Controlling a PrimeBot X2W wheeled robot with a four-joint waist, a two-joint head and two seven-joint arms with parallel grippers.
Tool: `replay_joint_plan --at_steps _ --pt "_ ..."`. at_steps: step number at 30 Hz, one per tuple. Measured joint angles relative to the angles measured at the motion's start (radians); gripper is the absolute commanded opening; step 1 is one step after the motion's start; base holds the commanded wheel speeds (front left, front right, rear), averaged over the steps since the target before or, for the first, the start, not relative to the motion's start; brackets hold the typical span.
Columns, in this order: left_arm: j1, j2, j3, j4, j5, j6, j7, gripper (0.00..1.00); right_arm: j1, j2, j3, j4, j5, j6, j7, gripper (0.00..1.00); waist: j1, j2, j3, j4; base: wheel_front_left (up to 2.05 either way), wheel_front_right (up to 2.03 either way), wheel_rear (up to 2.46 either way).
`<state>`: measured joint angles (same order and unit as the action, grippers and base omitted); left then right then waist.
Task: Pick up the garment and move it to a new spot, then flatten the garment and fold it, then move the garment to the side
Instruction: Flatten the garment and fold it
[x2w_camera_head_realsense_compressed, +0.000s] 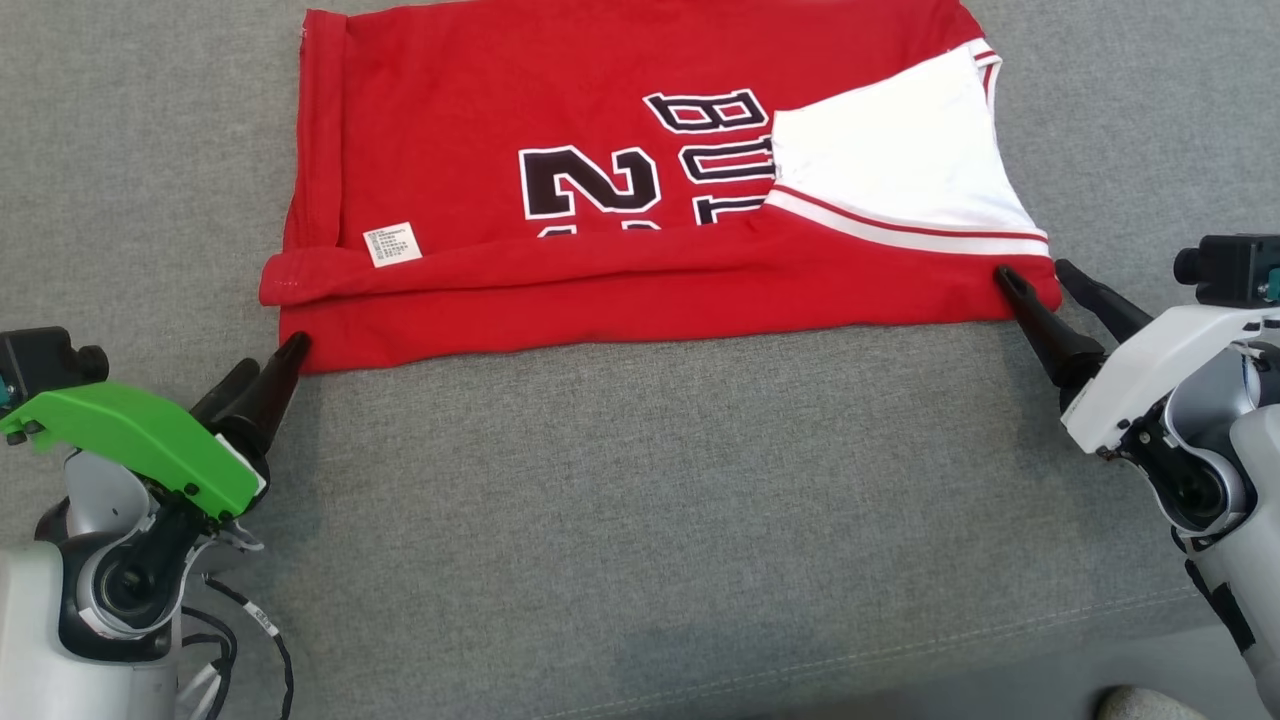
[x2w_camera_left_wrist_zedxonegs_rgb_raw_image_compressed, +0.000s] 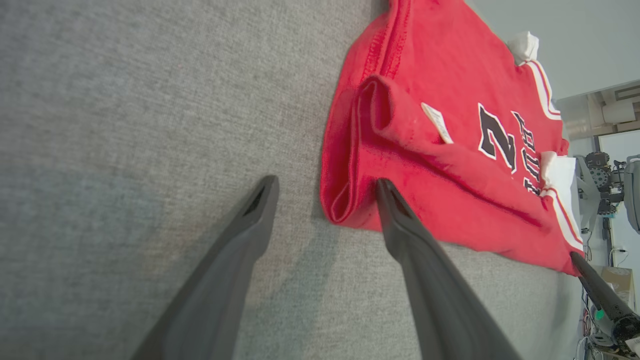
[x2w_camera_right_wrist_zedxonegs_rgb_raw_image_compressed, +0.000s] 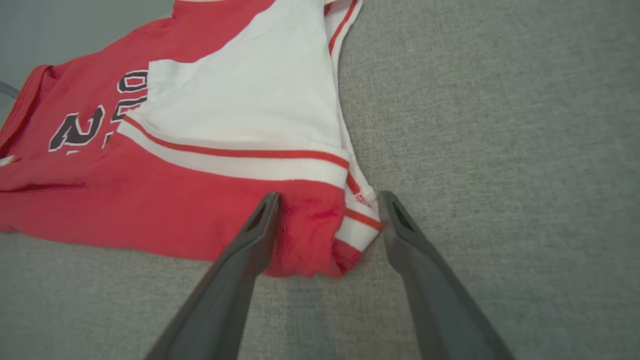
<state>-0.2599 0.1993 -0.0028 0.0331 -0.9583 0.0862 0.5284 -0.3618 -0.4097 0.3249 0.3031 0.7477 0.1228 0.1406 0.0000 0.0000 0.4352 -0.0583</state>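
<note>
The garment is a red jersey with white panels and a black "2". It lies folded on the grey cushion, its long fold facing me. At the near left corner of the garment my left gripper is open. Its fingers straddle that rolled corner in the left wrist view, where the left gripper is low over the fabric. My right gripper is open at the near right corner. The red and white hem of the garment sits between the spread fingers of the right gripper.
A white care tag lies on the jersey's left part. The cushion's stitched front seam runs below the arms, with paler floor beyond it at the lower right. Cables hang by my left arm. Bare grey fabric stretches between both grippers.
</note>
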Motion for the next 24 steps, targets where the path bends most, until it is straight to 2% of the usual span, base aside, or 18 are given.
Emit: replay_joint_plan --at_steps 6,18,21,23,24 --pt "0.006 -0.029 0.003 0.023 -0.018 -0.004 0.000 1.00 0.002 -0.001 0.004 0.014 0.000 0.000 -0.001 1.00 0.0000 0.0000 -0.007 0.004 0.00 0.00 0.00" --pt "-0.012 -0.052 0.002 0.049 -0.026 -0.004 -0.001 1.00 0.002 0.008 0.029 0.021 0.002 0.000 0.001 1.00 0.0000 0.0000 -0.005 -0.007 0.00 0.00 0.00" --pt "-0.018 -0.056 0.001 0.054 -0.042 -0.016 -0.001 0.98 0.001 0.010 0.032 0.022 0.012 0.000 0.001 1.00 0.0000 0.0000 -0.002 -0.011 0.00 0.00 0.00" --pt "-0.023 -0.056 -0.003 0.057 -0.042 -0.026 -0.001 0.81 0.000 0.011 0.033 0.022 0.012 0.000 0.001 1.00 0.0000 0.0000 0.000 -0.012 0.00 0.00 0.00" --pt "-0.025 -0.057 -0.006 0.057 -0.042 -0.035 -0.001 0.58 0.000 0.012 0.034 0.022 0.012 0.000 0.001 0.96 0.0000 0.0000 0.001 -0.012 0.00 0.00 0.00"
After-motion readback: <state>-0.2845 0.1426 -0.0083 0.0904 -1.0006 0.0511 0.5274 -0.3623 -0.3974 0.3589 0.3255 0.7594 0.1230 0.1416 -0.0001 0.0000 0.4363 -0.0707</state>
